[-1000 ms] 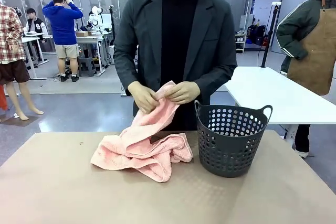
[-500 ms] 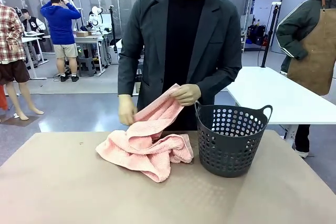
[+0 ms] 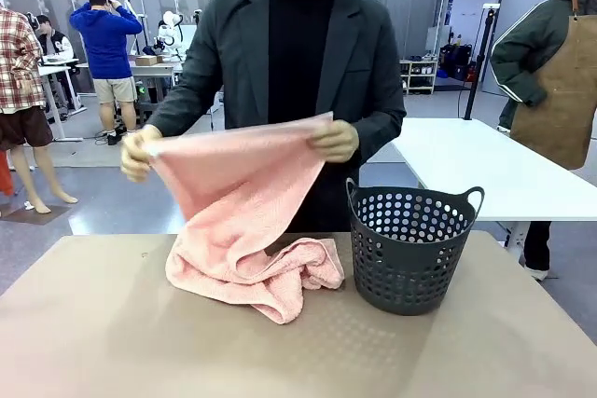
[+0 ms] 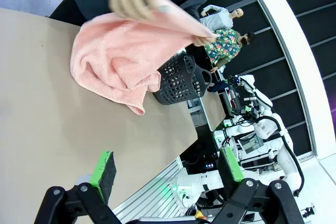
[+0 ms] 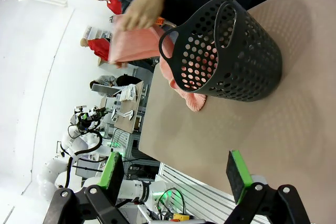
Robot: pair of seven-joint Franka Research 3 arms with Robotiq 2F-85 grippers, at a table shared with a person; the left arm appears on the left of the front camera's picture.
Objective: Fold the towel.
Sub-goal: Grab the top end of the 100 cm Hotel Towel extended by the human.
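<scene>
In the front view, at the far edge of the tan surface [image 3: 84, 323], the person's hand on the picture's left [image 3: 140, 153] pinches one top corner of the towel [image 3: 238, 198], held well above the surface and out to the side. From there the salmon-pink cloth's upper edge runs taut and nearly level across the person's chest to the other hand [image 3: 334, 141], which grips the opposite end. Below that edge the towel hangs in a slanting sheet. Its lower part lies bunched in a crumpled heap on the surface, with the heap's right end just beside the dark perforated basket [image 3: 410, 249], which stands upright to the right of the middle. The left wrist view shows the left end effector [image 4: 167, 166] open, its green pads [image 4: 103, 167] spread wide with nothing between them, over bare surface well apart from the towel. The right wrist view shows the right end effector [image 5: 175, 171] likewise open and empty, on the near side of the basket, with the towel beyond it.
</scene>
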